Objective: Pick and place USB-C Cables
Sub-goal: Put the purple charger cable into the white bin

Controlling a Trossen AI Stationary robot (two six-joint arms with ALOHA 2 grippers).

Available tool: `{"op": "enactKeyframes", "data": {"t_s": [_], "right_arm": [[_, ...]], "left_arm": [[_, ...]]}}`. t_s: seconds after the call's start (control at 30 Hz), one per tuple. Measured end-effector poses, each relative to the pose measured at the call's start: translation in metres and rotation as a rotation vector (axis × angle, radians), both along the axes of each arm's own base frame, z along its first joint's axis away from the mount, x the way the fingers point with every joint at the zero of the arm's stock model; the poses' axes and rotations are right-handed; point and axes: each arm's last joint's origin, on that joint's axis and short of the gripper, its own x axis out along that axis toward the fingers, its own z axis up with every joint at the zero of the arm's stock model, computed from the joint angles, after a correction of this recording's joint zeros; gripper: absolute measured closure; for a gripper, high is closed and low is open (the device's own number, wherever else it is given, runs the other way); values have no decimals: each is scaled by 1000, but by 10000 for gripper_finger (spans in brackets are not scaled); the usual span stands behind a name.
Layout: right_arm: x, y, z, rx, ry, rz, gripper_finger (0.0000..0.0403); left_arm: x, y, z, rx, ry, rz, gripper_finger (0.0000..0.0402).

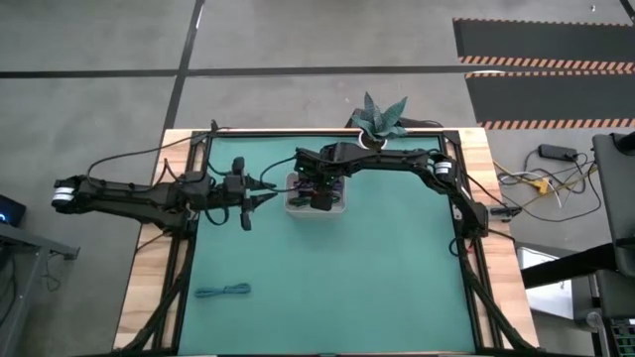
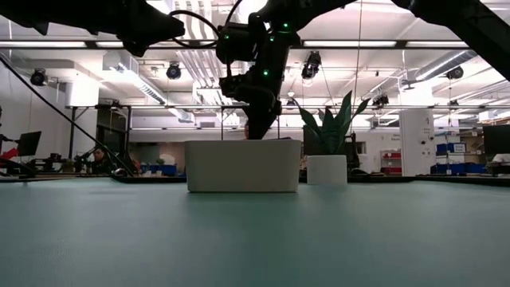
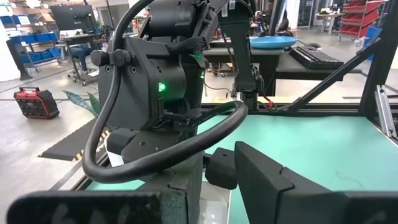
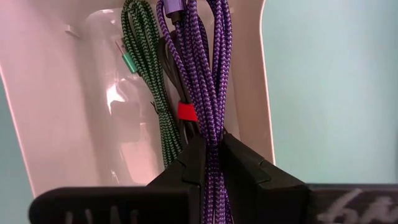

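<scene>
My right gripper (image 4: 211,165) is over the white tray (image 1: 298,206) at the middle of the mat's far side, clenched on the purple cable (image 4: 208,74). From the right wrist view the braided purple bundle runs up between the fingers and hangs inside the tray, alongside the dark green cable (image 4: 146,81) and a dark cable with a red band (image 4: 186,112), both already lying in there. The teal cable (image 1: 222,291) is well apart from all this, alone on the green mat (image 1: 377,278) near the front left corner.

My left gripper (image 1: 260,195) hangs just beside the tray's left end. Its fingers stand partly apart and I see nothing between them, so I read it as released.

What worries me: the purple loops sit right against the other two bundles, so if I lift or shift before letting go, the braid could snag them and drag them out. If I release with part of the bundle over the tray wall, it could spill onto the mat. The two grippers are also close together at the tray, so a careless sideways move could knock one into the other or shove the tray.

I can read no brand, label or writing anywhere.
</scene>
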Motion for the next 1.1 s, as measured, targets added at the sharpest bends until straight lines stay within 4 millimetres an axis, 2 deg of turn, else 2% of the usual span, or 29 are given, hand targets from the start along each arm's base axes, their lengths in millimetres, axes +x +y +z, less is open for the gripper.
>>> {"op": "enactKeyframes", "data": {"t_s": [1.1], "right_arm": [[3, -2, -1, -17, -28, 34, 374]], "left_arm": [[2, 0, -2, 1, 10, -1, 322]]}}
